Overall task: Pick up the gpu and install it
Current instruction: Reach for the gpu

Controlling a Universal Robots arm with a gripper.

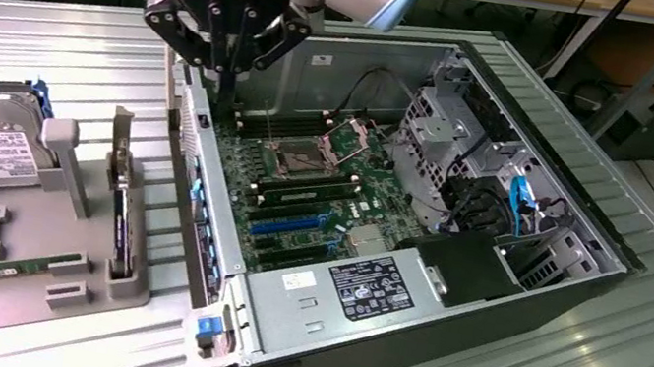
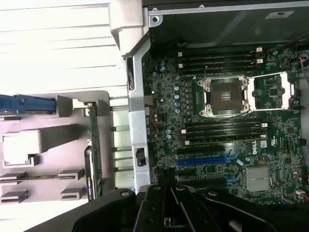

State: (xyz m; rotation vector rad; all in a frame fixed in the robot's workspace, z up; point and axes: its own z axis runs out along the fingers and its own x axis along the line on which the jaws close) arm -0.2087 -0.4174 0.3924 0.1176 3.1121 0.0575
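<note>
Standing on edge, gpu (image 1: 120,209) runs parallel to case (image 1: 360,69)

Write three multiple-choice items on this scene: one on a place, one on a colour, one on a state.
1. Where is the gpu?
A in the case
B on edge in the grey holder
C on the floor

2. Which colour shows among the motherboard's slots?
A blue
B red
C yellow

3. The computer case is:
A open
B closed
C upside-down

Answers:
1. B: it stands in the grey holder beside the case.
2. A: one slot is blue.
3. A: the motherboard lies exposed.
</note>
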